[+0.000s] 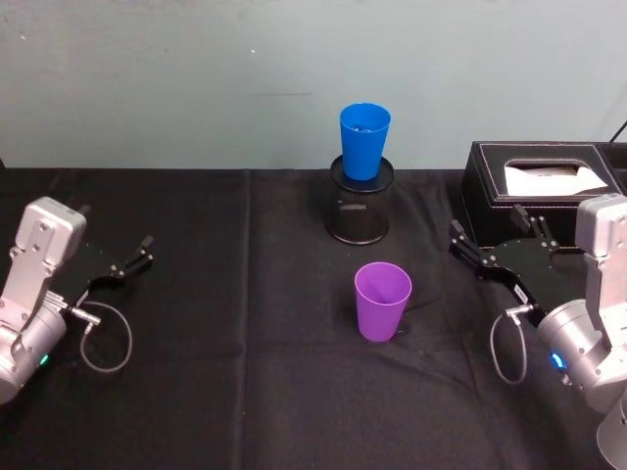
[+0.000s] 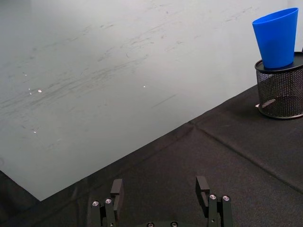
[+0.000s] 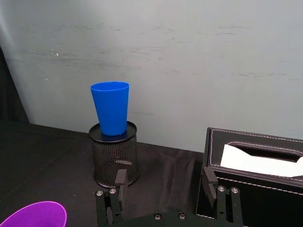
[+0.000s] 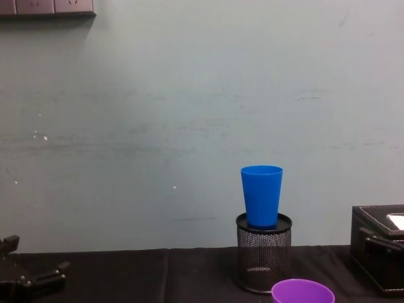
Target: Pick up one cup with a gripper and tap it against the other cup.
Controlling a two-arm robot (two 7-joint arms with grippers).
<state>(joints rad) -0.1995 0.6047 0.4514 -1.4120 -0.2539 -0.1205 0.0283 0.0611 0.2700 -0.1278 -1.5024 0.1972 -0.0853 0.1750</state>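
Purple cup point(image 1: 382, 300) stood upright on the black tablecloth point(image 1: 245, 392), mouth up, long axis vertical, near the table's centre and at about six o'clock from the black wire-mesh pen holder point(image 1: 360, 210). Blue cup point(image 1: 364, 140) sat upright in the holder's top, raised above the cloth and well apart from the purple one.

Right gripper point(image 1: 495, 242) rested low at about three o'clock from the purple cup, jaws spread and holding nothing, pointing roughly toward eleven o'clock, just beside the black tissue box point(image 1: 539, 186). From the right wrist view, purple cup's rim point(image 3: 34, 213) lay off to one side of the jaws rather than between them, with the blue cup point(image 3: 111, 108) farther ahead.

Left gripper point(image 1: 132, 262) lay parked at about nine o'clock from the purple cup, jaws likewise parted and empty, clearly farther off.

Judged nearer: the right arm. Judged needful: a swing toward nine o'clock to bring the parted jaws around the tapered wall from the side, then a lift toward twelve o'clock to meet the raised blue cup.
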